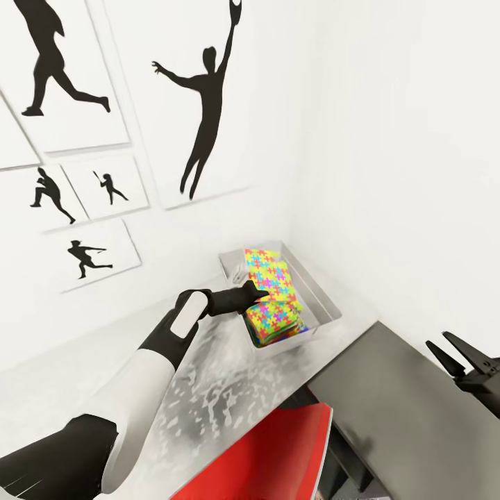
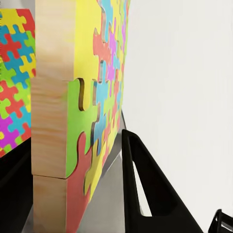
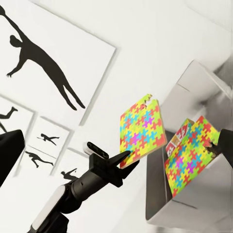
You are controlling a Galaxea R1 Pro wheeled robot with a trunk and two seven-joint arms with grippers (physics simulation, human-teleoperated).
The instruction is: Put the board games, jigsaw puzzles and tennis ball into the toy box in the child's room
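Note:
My left gripper (image 1: 262, 293) is shut on the lower edge of one jigsaw puzzle (image 1: 269, 274), holding it tilted over the light-grey toy box (image 1: 326, 305) at the table's far corner. In the left wrist view the puzzle's wooden edge (image 2: 53, 121) stands between the black fingers (image 2: 145, 194). The other jigsaw puzzle (image 1: 278, 323) leans inside the toy box (image 3: 194, 92), also seen in the right wrist view (image 3: 189, 158), with a corner of a printed board game (image 3: 174, 144) behind it. My right gripper (image 1: 455, 354) hangs open to the right, away from the box. The tennis ball and the bed are out of view.
The marbled table (image 1: 208, 389) meets white walls at the corner, and the left wall carries black silhouette posters (image 1: 201, 104). A dark-grey cabinet (image 1: 403, 417) sits lower on the right. A red object (image 1: 271, 451) lies below the table's near edge.

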